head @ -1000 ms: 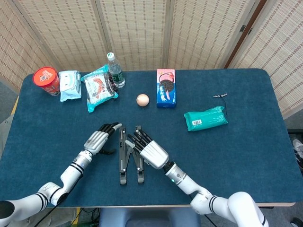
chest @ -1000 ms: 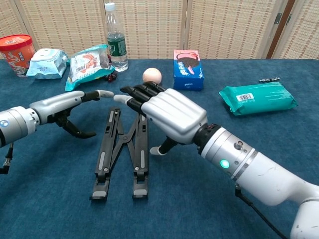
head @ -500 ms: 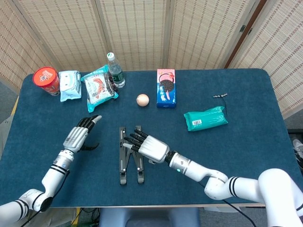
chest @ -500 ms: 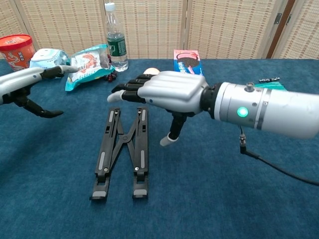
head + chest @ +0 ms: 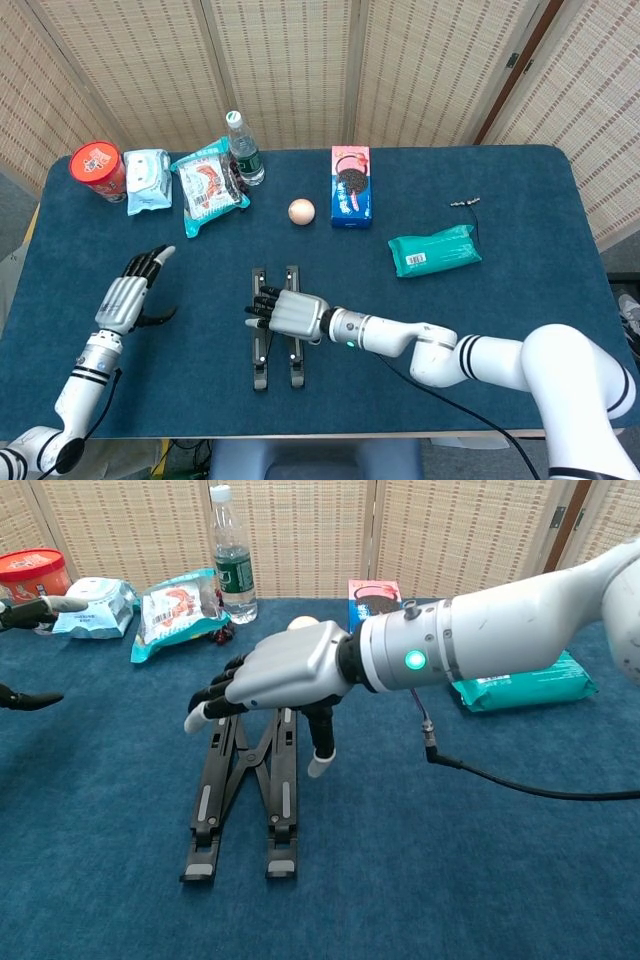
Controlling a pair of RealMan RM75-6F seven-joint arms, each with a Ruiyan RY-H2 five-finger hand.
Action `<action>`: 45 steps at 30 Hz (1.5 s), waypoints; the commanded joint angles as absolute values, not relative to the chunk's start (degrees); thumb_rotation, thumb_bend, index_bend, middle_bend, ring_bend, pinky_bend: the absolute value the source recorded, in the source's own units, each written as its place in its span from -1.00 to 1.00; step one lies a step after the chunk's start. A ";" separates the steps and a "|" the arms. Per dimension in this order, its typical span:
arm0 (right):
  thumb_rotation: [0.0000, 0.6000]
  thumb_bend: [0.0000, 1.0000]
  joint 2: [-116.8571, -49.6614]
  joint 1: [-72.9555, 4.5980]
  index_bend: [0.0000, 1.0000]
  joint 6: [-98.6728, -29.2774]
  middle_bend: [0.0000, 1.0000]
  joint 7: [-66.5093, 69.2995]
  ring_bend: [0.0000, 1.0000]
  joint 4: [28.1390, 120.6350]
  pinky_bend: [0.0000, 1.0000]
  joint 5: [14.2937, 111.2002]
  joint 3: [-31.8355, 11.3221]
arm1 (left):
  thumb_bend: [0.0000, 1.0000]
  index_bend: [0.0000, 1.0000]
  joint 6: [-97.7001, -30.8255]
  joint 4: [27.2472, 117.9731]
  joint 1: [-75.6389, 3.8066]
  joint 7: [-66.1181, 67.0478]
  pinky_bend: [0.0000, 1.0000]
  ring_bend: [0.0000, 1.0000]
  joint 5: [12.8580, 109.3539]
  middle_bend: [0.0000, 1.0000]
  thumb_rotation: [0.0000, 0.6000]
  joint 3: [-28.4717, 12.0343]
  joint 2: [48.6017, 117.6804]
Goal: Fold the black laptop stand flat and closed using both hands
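Head view shows your right hand [image 5: 288, 313] spread empty over the nearly folded black laptop stand [image 5: 275, 345] at six o'clock on the surface [image 5: 520, 330], left hand [image 5: 128, 297] open at nine o'clock, so squeeze its legs together.

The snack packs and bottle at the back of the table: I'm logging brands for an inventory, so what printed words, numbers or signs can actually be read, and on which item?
None can be read.
Red cup: print blurred.
Two snack bags: lettering too small.
Bottle: green label unreadable.
Cookie box: cookie picture only, words blurred.
Green pack: white barcode label, digits unreadable.
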State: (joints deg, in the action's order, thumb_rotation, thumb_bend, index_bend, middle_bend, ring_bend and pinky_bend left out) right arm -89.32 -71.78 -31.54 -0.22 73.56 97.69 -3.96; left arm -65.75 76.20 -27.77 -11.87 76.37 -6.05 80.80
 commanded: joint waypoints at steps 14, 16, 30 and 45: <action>1.00 -1.00 -96.16 -78.53 -1.00 -31.92 -1.00 9.97 -1.00 62.42 -1.00 103.47 2.97 | -0.48 -1.00 -65.76 75.67 -25.83 -15.66 -1.00 -0.96 75.97 -0.98 1.00 -6.69 80.23; 1.00 -1.00 -96.63 -79.13 -1.00 -32.01 -1.00 11.04 -1.00 61.59 -1.00 103.71 3.47 | -0.48 -1.00 -65.58 75.37 -25.76 -15.91 -1.00 -0.97 76.01 -0.99 1.00 -6.70 80.25; 1.00 -1.00 -99.12 -84.08 -1.00 -30.28 -1.00 18.36 -1.00 57.05 -1.00 104.07 6.23 | -0.48 -1.00 -65.80 74.67 -25.12 -16.85 -1.00 -0.98 76.51 -1.00 1.00 -7.22 80.29; 1.00 -0.84 -101.78 -84.56 -1.00 -34.59 -0.63 23.22 -1.00 52.32 -1.00 104.15 8.33 | -0.48 -1.00 -65.54 73.72 -24.92 -17.80 -1.00 -0.99 77.30 -1.00 1.00 -7.25 80.85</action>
State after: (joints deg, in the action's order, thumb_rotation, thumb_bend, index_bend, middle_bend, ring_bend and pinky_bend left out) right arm -101.42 -84.87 -33.60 22.79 53.00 103.98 8.12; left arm -65.54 73.73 -24.93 -17.80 77.30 -7.26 80.84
